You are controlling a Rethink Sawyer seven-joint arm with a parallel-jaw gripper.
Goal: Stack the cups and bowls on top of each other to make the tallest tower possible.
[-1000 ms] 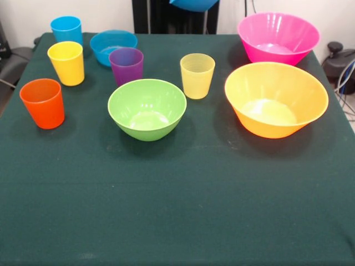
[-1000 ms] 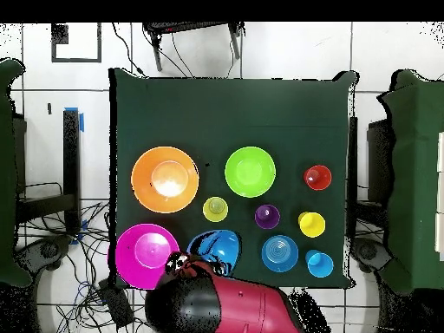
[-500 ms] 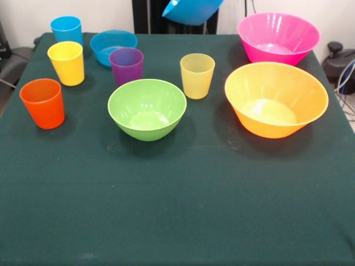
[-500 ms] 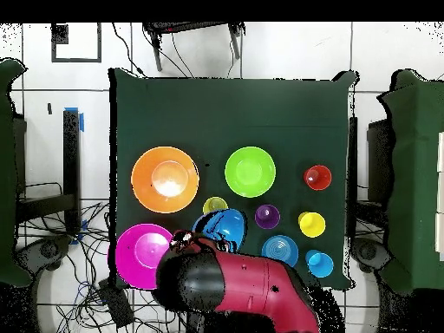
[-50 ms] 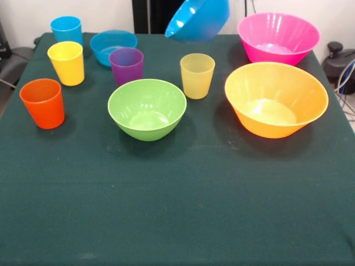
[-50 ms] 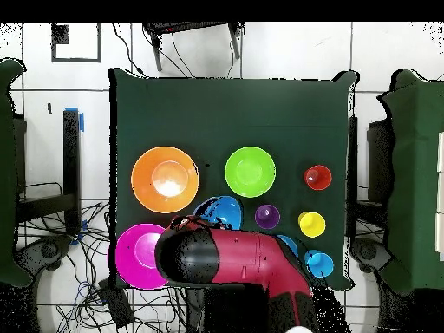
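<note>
The medium blue bowl (image 5: 198, 19) has descended, tilted; overhead the arm (image 6: 230, 260) hides the jaws, so grip unclear.

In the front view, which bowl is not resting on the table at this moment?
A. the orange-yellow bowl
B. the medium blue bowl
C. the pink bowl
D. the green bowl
B: the medium blue bowl hangs tilted in the air above the table's far side, with no contact to the cloth, while the green bowl, the pink bowl and the orange-yellow bowl all sit on the table.
</note>
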